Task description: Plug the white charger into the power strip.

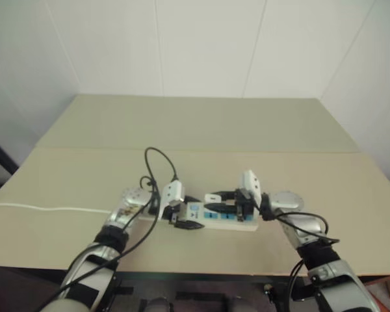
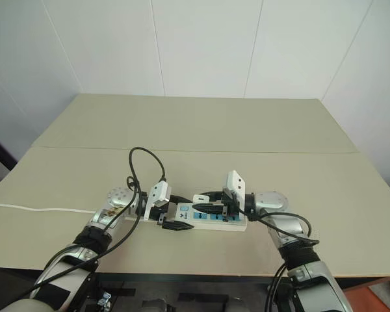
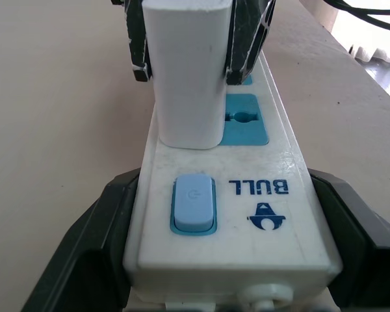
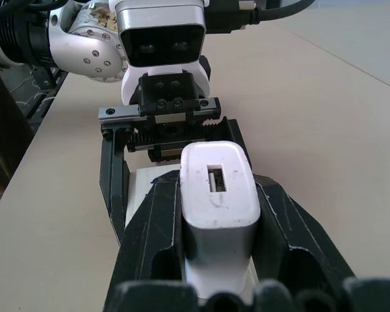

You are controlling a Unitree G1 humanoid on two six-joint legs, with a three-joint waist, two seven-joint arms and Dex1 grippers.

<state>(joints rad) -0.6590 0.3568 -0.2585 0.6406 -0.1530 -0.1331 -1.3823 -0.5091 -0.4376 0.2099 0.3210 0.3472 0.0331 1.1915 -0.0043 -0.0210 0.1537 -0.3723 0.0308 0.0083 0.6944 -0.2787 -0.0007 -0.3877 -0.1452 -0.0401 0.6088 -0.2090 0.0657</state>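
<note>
white charger, white power strip, blue sockets

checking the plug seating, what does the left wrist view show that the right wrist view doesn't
Left wrist view alone: the power strip's top face with its blue switch button, BULL logo and a free blue socket beside the charger.

Right wrist view alone: the charger's USB slot and the left gripper clamped on the strip's far end.

Both: the white charger standing upright on the strip, pinched between the right gripper's black fingers.
</note>
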